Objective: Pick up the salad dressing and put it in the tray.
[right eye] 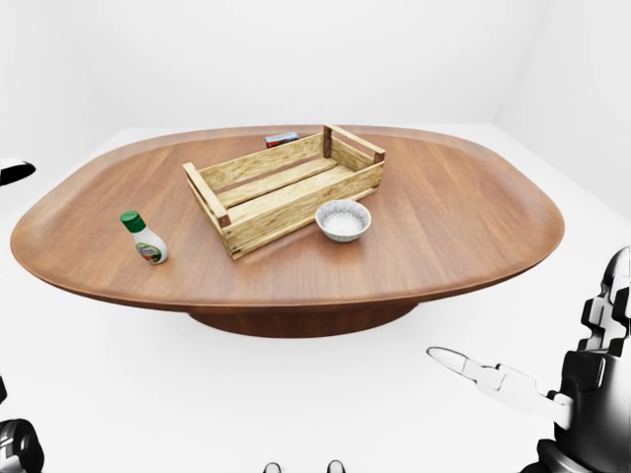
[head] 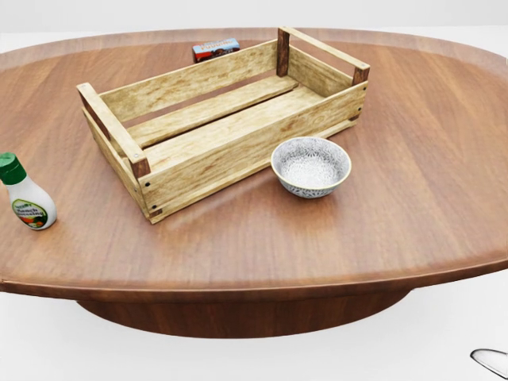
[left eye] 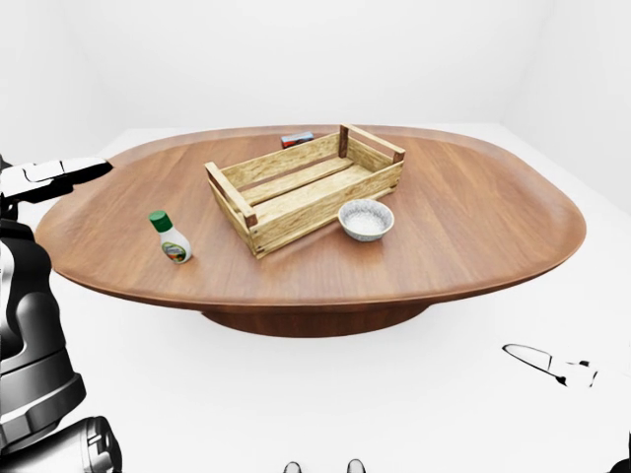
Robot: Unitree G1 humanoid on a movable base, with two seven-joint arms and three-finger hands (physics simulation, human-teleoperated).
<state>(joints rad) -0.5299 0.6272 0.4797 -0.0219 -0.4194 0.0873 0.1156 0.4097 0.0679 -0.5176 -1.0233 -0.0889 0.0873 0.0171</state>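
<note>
The salad dressing, a small white bottle with a green cap, stands upright near the table's left edge in the head view. The tray is a slatted wooden crate lying at a slant in the middle of the table, with nothing in it. No hand is near either one. My left hand shows at the left edge of the left-eye view, out beside the table, a finger stretched out. My right hand hangs low at the right of the right-eye view, below the table's edge, open with its thumb pointing left.
A patterned white bowl sits in front of the crate's long near side, toward its right end. A small red and blue box lies beyond the crate. The oval wooden table stands on a central pedestal on a white floor.
</note>
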